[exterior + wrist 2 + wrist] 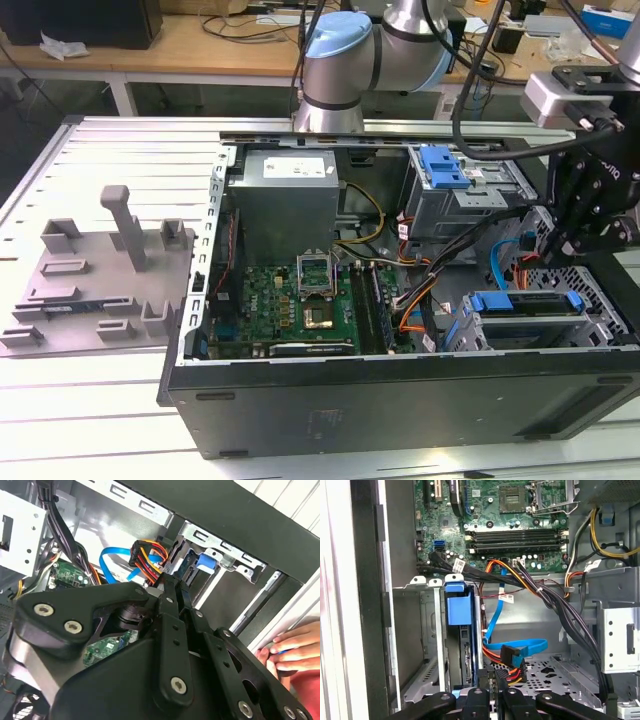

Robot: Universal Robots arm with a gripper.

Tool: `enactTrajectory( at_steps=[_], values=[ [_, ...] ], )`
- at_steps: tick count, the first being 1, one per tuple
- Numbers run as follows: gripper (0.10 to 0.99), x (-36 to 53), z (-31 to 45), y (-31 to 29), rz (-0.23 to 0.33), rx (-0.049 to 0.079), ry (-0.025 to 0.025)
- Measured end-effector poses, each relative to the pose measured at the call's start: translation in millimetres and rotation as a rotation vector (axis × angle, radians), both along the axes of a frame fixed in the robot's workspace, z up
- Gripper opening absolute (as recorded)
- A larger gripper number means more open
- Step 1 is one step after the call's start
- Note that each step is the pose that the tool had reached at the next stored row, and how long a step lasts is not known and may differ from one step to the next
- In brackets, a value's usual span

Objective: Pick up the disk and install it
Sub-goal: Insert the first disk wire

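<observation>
The disk sits in the drive cage at the front corner of the open computer case, on the exterior view's right, with its blue frame showing at both ends. In the first wrist view the disk stands edge-on in the cage under its blue frame tab. My gripper hangs just above and behind that cage. Its black fingers lie close together beside the disk, right at the cable plug with orange and red wires. In the second wrist view the gripper points beside the disk's blue frame, with the cable plug between its fingertips.
A grey fixture plate with upright posts lies outside the case on the exterior view's left. Blue data cables and black cable bundles hang beside the cage. A person's hand rests at the case's outer edge. The motherboard fills the case's middle.
</observation>
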State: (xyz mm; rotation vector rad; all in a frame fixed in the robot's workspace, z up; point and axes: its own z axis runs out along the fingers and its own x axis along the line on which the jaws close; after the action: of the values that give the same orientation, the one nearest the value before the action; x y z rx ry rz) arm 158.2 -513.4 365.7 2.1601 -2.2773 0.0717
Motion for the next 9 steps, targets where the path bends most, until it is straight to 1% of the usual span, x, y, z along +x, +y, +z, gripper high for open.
enactTrajectory(
  at_steps=[4, 5, 7, 9],
  values=[
    [0.169, 0.0, 0.0, 0.1, 0.003, -0.001, 0.0003],
    [0.169, -0.1, -0.1, 0.1, 0.003, -0.003, 0.0009],
    [0.169, -0.1, -0.1, 0.0, 0.003, -0.013, 0.0024],
    [0.169, -0.1, -0.1, -0.2, 0.003, -0.020, 0.0034]
  ],
)
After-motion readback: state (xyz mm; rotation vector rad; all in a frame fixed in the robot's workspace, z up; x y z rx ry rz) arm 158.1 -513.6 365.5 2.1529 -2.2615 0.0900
